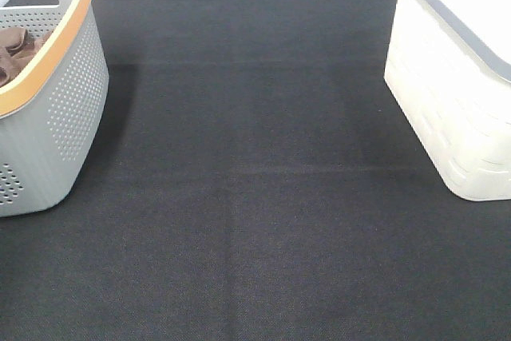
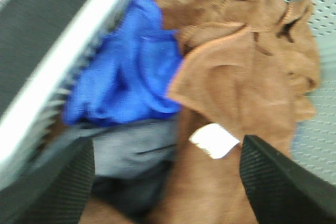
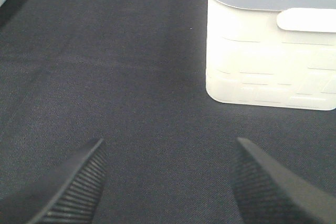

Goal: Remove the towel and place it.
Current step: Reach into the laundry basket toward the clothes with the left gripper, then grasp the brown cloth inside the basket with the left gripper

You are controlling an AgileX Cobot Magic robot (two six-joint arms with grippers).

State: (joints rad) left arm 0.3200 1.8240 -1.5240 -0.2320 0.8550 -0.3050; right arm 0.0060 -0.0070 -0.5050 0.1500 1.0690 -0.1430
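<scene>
Left pincer point(image 2: 168, 149) gapes over crumpled, seemingly plush towel point(image 2: 239, 77).

Bright even light; white bin point(image 3: 268, 40) blown out; left wrist view motion-blurred; soft shadow beside grey basket point(image 1: 68, 129).

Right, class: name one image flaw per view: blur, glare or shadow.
Exterior high: the white weave-patterned plastic basket is overexposed, and the grey perforated plastic basket throws a soft shadow on the black tablecloth. Left wrist: blurred throughout; the reddish-brown plush towel and its white tag look soft-edged. Right wrist: the white basket glares too, its top blown out.
</scene>
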